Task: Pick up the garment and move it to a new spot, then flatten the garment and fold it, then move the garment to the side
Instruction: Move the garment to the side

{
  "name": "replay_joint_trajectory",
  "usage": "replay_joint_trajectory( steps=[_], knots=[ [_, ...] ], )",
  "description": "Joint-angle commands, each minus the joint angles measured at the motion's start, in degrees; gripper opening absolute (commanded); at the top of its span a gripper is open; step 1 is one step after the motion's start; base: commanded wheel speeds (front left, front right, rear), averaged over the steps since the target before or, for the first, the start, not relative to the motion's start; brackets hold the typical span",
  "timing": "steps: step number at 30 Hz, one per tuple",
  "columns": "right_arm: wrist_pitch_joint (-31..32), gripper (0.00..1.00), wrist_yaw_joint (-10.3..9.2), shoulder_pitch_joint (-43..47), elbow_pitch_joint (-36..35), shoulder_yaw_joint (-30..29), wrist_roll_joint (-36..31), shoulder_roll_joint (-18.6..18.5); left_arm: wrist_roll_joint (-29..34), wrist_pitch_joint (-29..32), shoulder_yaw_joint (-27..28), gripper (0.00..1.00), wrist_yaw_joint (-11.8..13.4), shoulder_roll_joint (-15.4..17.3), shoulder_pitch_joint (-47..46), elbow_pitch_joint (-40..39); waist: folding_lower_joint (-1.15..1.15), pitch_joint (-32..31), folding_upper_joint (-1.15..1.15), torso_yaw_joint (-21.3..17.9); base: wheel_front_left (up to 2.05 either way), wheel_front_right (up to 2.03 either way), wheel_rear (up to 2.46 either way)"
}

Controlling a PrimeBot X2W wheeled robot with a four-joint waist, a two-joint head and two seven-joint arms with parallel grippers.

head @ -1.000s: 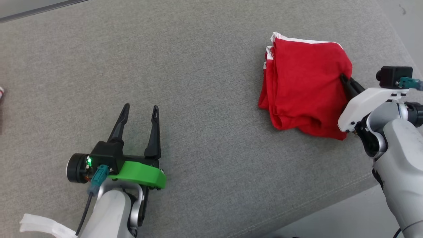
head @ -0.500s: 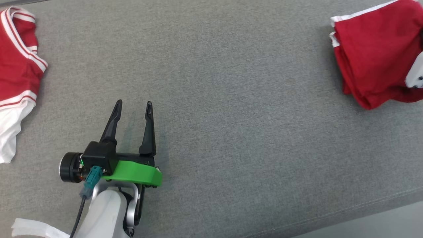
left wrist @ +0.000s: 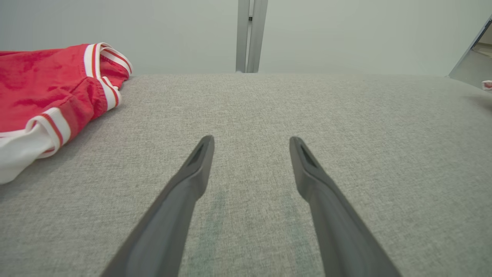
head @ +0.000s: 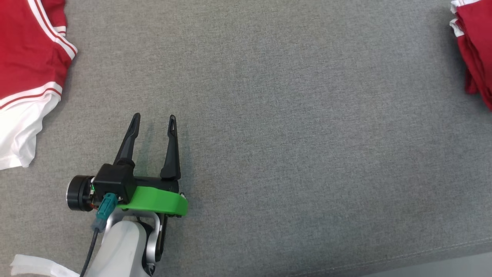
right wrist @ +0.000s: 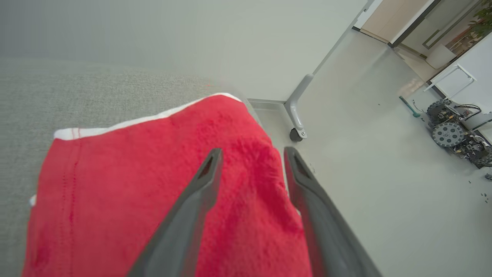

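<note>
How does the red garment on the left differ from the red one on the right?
The left garment lies loose and rumpled; the right garment is folded in layers. The left garment has striped bands and a white panel; the right garment is red with a thin white edge. The open right hand reaches over the right garment; the left hand is clear of the left garment. Both lie on the grey surface.

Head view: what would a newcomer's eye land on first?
The bright reds on the grey surface: a red-and-white garment at the left, a folded red garment at the right edge. Then the left claw, open, at lower left; the right claw is out of view.
</note>
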Motion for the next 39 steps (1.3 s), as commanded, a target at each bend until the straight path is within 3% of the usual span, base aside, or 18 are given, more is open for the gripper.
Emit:
replay_joint_trajectory(
  steps=[1,9,21,30,39],
  knots=[
    [-1.43,1.00,-0.06,-0.62,0.30,-1.17,-1.46,1.00,-0.41,-0.11,-0.08,1.00,0.26,0.07,-0.15,0.01,0.00,-0.26,0.00,-0.06,0.00,0.00,0.00],
    [-6.04,1.00,-0.06,-0.11,-0.72,-4.75,-5.45,7.84,-1.32,-0.61,0.33,1.00,0.17,-0.24,-0.62,1.56,0.00,-3.78,0.00,-1.05,0.00,0.00,0.00],
    [-9.26,1.00,-0.06,8.94,-7.15,3.53,2.14,19.19,-4.53,-1.54,3.95,1.00,-0.39,-1.19,-0.55,9.92,0.00,-13.76,0.00,-1.18,0.00,0.00,0.00],
    [-9.32,1.00,-0.06,26.22,-24.91,6.82,9.58,24.92,-3.75,-1.54,8.49,1.00,-0.86,-2.73,4.50,11.60,0.00,-20.43,0.00,1.27,0.00,0.00,0.00],
    [-9.35,1.00,-0.05,42.60,-40.02,6.59,9.45,28.94,-2.41,-1.55,9.91,1.00,-1.88,-3.95,10.59,10.00,0.00,-23.86,0.00,4.07,0.00,0.00,0.00]
  ],
)
